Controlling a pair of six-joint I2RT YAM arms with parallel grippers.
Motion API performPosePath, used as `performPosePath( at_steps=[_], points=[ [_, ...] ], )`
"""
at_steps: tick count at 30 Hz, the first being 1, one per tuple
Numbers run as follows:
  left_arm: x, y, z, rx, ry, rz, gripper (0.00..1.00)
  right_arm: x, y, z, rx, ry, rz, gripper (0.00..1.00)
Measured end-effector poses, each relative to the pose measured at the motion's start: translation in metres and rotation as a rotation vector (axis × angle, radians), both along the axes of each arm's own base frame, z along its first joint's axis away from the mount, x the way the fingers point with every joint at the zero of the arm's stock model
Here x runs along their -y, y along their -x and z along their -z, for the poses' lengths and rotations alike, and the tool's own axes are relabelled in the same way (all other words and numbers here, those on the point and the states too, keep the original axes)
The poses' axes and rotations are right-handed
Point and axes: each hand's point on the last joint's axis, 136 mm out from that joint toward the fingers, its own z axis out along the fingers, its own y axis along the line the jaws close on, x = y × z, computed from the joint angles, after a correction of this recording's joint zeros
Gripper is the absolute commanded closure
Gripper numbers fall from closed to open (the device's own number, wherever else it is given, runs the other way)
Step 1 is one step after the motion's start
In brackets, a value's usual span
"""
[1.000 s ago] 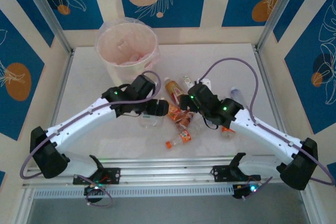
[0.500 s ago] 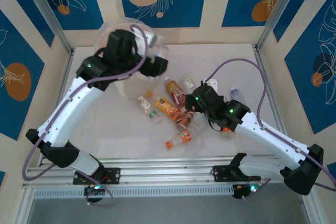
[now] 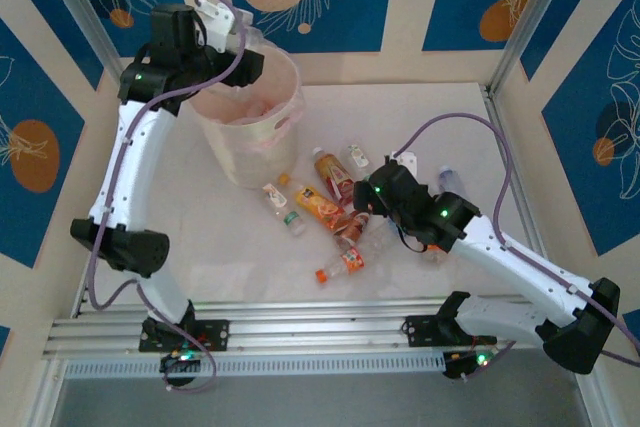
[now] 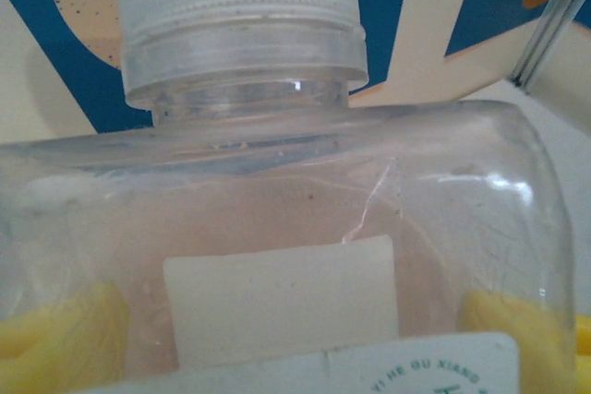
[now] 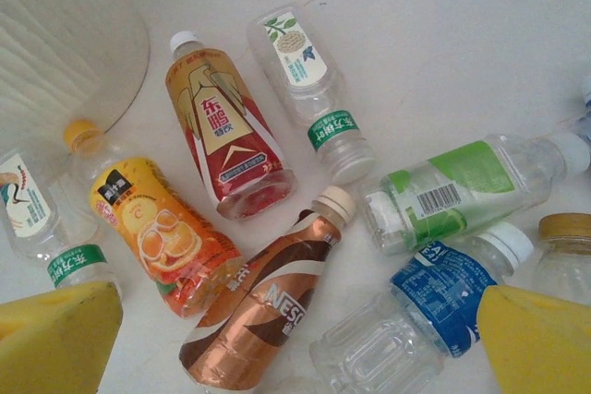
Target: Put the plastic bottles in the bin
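Clear bottle point(image 4: 305, 191) sits clamped in left gripper point(image 3: 250, 59), bin point(image 3: 240, 152) just below it. Right gripper point(image 5: 295, 343) spread wide, loose bottles point(image 5: 226, 136) lying beneath.

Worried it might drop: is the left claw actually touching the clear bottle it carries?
Touching. The left wrist view shows the clear bottle wedged between the yellow fingers of the left claw, its sides pressed against both.
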Motion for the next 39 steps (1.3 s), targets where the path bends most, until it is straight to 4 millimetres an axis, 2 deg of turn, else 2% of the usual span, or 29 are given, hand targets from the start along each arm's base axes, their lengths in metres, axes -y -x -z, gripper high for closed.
performPosePath(
  at_steps=[6,9,12,16,27,39],
  points=[
    [-0.011,-0.034,0.026,0.004,-0.11,0.012,0.25,-0.004,0.004,0.002,-0.013,-0.006,-0.014,0.01],
    [-0.014,-0.053,0.043,0.0,-0.179,0.003,0.24,-0.009,0.006,0.004,-0.025,-0.01,-0.026,0.01],
    [-0.016,-0.065,0.068,-0.028,-0.245,0.016,0.18,-0.014,0.007,0.009,-0.045,0.004,-0.034,0.01],
    [-0.017,-0.068,0.09,-0.06,-0.325,0.05,0.16,-0.015,0.007,0.012,-0.06,0.01,-0.027,0.01],
    [-0.024,-0.063,0.112,-0.092,-0.453,0.103,0.15,-0.02,0.003,0.012,-0.079,0.028,-0.024,0.01],
    [-0.028,-0.081,0.162,-0.179,-0.518,0.103,0.14,-0.02,0.003,0.018,-0.103,0.053,-0.022,0.01]
  ],
)
